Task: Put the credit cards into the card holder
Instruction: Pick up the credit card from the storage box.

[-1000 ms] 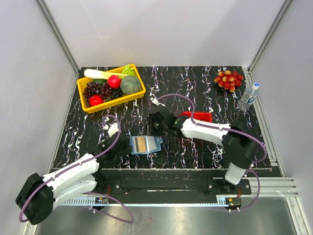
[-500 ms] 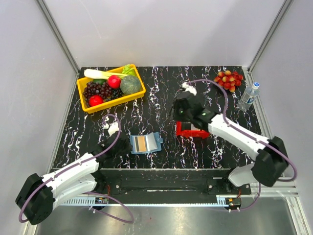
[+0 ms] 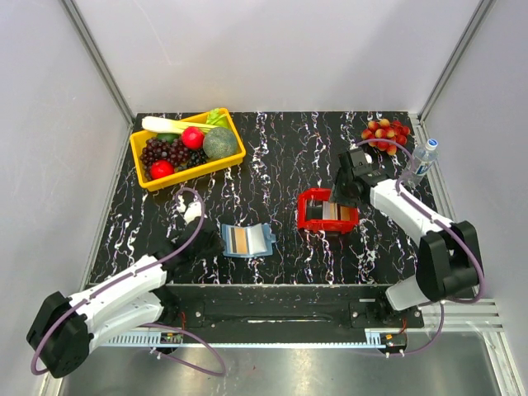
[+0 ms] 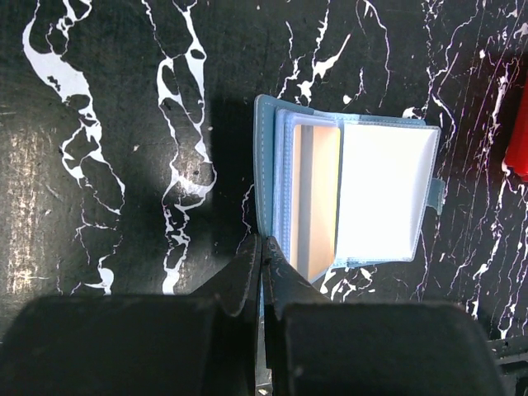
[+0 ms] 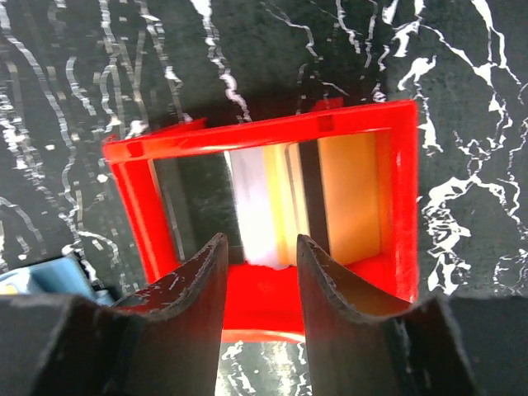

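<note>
The credit cards [image 5: 280, 198] sit in the red tray [image 3: 305, 216], right of centre.
Open card holder [image 3: 247, 240] left of it holds a tan card [image 4: 318, 194]; left gripper [image 4: 262, 247] pinches its edge, right gripper [image 5: 260, 241] hangs open, empty.

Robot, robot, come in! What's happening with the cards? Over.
Left gripper shut on card holder edge, one tan card inside. Right gripper open over credit cards in red tray. Nothing between tray and holder.

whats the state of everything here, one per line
card holder, lying open, one tan card pocketed
credit cards, sitting in red tray
left pincer, shut on card holder edge
right pincer, open over red tray
water bottle, upright, capped
</note>
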{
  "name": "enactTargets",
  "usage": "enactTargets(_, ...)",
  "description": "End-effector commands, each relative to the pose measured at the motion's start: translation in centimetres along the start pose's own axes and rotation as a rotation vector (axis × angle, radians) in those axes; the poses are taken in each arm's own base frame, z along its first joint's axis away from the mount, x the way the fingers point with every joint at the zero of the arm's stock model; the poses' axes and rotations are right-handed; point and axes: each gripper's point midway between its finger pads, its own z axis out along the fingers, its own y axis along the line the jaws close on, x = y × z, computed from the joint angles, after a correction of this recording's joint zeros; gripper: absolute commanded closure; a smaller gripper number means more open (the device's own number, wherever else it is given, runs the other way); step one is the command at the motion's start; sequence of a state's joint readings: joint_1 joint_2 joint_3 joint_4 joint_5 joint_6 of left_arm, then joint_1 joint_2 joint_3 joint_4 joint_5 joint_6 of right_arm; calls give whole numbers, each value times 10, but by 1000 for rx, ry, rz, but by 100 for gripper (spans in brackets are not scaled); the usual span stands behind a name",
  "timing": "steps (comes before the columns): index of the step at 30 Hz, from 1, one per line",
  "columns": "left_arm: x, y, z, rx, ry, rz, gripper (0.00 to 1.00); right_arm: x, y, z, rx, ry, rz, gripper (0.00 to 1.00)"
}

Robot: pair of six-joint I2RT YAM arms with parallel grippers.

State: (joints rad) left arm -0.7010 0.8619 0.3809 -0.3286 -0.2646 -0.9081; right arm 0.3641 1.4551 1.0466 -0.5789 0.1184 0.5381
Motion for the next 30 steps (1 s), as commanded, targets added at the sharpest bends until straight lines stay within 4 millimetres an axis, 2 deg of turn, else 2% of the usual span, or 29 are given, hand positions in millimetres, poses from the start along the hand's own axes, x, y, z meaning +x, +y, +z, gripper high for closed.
enactTargets(1,-17,-22,-4,49,-27,13,100,5,-13,11,39,53,-36,55)
enactTargets(8,-24,-31,0,33,-19,48,100,4,-27,31,157,105,-89,53)
enactTargets(10,-25,-32,4,27,-13,56,100,5,-24,33,144,124,-101,53)
enactTargets(13,-25,-34,10,15,4,69,100,6,-17,27,82,123,-127,55)
enactTargets(16,-26,-37,13,13,9,74,100,2,-11,8,26,82,-134,54)
enactTargets(22,-27,-35,16,9,13,68,100,-13,35,-29,-235,-11,-101,54)
enactTargets(25,-25,-33,16,7,14,57,100,-2,54,-22,-293,42,-94,55)
enactTargets(30,-21,-29,17,3,19,41,100,27,85,1,-320,111,-151,58)
